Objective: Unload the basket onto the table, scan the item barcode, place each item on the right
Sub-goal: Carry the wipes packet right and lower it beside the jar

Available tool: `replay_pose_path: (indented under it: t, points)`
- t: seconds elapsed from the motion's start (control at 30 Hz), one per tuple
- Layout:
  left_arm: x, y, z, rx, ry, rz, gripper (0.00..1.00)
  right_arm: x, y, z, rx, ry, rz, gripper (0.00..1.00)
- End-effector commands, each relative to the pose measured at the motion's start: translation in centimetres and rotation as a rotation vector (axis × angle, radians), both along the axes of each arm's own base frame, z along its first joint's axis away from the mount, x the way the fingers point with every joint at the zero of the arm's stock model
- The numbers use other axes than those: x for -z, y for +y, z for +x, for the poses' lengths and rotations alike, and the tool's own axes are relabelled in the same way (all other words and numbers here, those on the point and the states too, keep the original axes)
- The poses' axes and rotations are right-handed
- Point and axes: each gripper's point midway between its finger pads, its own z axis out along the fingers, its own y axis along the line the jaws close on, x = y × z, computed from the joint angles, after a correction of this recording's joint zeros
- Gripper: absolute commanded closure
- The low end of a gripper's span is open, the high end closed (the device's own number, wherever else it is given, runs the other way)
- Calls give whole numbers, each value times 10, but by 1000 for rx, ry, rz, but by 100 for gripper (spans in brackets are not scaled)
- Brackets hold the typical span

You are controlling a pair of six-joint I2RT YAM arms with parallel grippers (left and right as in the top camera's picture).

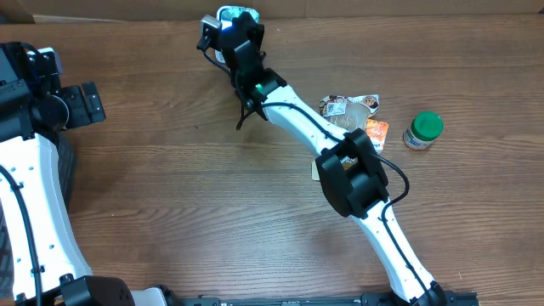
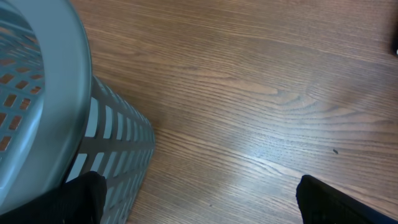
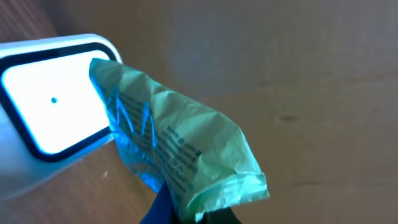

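Green packet (image 3: 180, 155) pinched by right gripper (image 3: 189, 214), up against lit scanner (image 3: 50, 112).

Seen from the right wrist: jaws pressed together on the packet's lower end, crinkled film with dark print rising up and left, overlapping the right edge of the scanner's glowing white window; touching or just in front, hard to tell which. From overhead: right arm (image 1: 297, 119) stretched across the wooden table (image 1: 212, 221) to its far edge, scanner glow showing just past the gripper. Left gripper (image 2: 199, 202) spread wide, holding nothing, at the left side just beside a grey slatted basket (image 2: 43, 99). Well apart to the right, on the table: a small green-lidded jar (image 1: 422, 129), and near it a few flat snack packets (image 1: 350, 107), partly hidden under the arm.
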Motion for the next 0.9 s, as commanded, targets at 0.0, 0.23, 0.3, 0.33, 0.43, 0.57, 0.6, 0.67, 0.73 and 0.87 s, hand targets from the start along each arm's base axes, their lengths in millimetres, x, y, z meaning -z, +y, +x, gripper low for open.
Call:
replay_pose_path:
  t: [0.0, 0.23, 0.3, 0.33, 0.43, 0.57, 0.6, 0.67, 0.73, 0.87]
  points:
    - [0, -1, 0, 22, 8, 15, 0, -140, -21, -31, 64, -121, 343, 96]
    - [0, -1, 0, 22, 8, 15, 0, -170, -51, -130, 113, 332, 825, 96]
    - [0, -1, 0, 22, 8, 15, 0, -165, -69, -160, 202, 480, 954, 96]
    - [0, -1, 0, 22, 8, 15, 0, -160, -80, -176, 255, 551, 990, 96]
    - [0, -1, 0, 22, 8, 15, 0, -133, -116, -214, 449, 745, 1020, 96]
    - [0, -1, 0, 22, 8, 15, 1, -90, -162, -245, 706, 923, 964, 96]
    - [0, -1, 0, 22, 8, 15, 1, -77, -172, -247, 753, 946, 948, 96]
    - [0, -1, 0, 22, 8, 15, 0, -51, -187, -247, 831, 982, 918, 96]
    - [0, -1, 0, 22, 8, 15, 0, -26, -201, -251, 903, 1014, 890, 96]
    - [0, -1, 0, 22, 8, 15, 0, 22, -236, -262, 1054, 1069, 853, 96]
